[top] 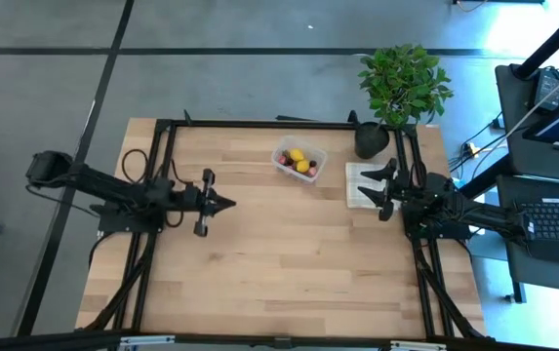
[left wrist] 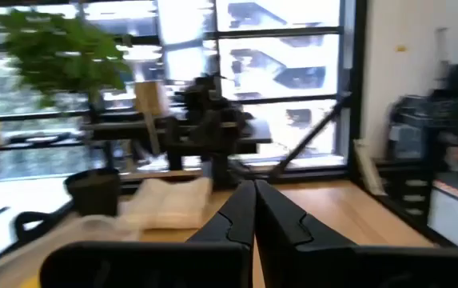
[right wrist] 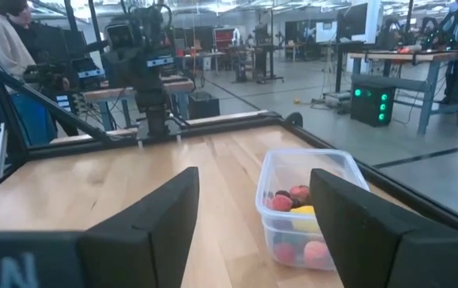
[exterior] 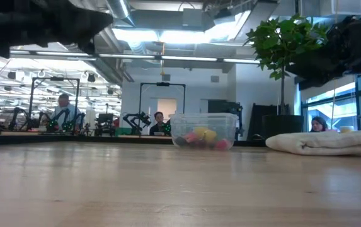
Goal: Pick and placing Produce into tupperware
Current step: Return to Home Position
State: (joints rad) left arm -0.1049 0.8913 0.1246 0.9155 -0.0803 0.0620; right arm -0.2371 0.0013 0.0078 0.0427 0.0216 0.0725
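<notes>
The clear tupperware stands on the wooden table toward the far edge, right of the middle. The produce, yellow and red pieces, lies on its bottom; the low view shows the produce through the box's wall. My left gripper hovers left of the middle of the table, shut and empty, pointing toward the right edge. My right gripper stands open and empty at the right, above a folded beige cloth. In its wrist view the tupperware lies just beyond the open fingers.
A potted green plant in a black pot stands at the far right corner, behind the cloth. A black frame runs along the table's far edge and sides. Bare wood covers the middle and near part.
</notes>
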